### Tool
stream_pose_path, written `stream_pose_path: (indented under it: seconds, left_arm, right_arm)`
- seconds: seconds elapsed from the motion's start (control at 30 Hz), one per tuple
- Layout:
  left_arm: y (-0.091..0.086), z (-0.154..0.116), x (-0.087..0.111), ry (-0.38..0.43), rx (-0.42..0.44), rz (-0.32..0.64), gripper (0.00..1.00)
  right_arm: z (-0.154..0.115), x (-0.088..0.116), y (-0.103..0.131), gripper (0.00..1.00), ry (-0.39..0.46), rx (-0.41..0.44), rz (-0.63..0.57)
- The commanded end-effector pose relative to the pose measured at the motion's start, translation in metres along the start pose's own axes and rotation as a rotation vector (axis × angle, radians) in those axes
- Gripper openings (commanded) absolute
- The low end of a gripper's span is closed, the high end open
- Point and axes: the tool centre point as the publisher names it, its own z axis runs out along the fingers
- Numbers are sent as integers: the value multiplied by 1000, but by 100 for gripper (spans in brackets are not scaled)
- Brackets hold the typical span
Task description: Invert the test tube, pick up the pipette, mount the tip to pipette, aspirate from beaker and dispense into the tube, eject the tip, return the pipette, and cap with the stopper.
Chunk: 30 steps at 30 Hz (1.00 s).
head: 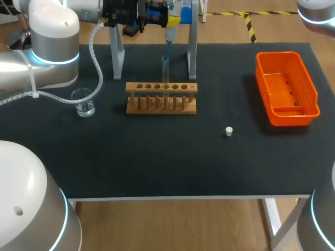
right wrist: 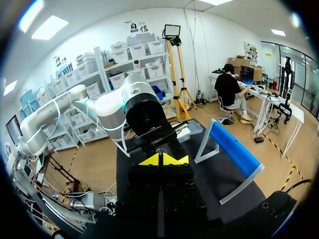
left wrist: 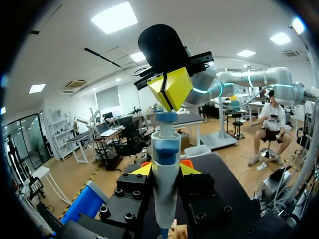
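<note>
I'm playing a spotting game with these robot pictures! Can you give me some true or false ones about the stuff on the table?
1. The left gripper holds the pipette. True.
2. The stopper is plugged into the wooden rack. False: it lies loose on the table, apart from the rack.
3. The beaker stands on the table beside the rack. True.
4. The basket is blue. False: it is orange.

No text, number or label could be read on the counter (head: 157, 157), the wooden rack (head: 136, 87), the beaker (head: 84, 102) left of it, the orange basket (head: 277, 54) right of it, or the pipette (left wrist: 165, 169).
</note>
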Motion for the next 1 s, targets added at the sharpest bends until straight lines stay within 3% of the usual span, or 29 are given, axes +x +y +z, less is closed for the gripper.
stream_pose_path:
  seconds: [0.03, 1.0]
  left_arm:
    - [-3, -1, -1, -1, 4, 3, 0]
    - [-3, -1, -1, -1, 4, 3, 0]
  right_arm:
    - [3, -3, -4, 0, 5, 6, 3]
    - [7, -4, -12, 0, 11, 25, 18]
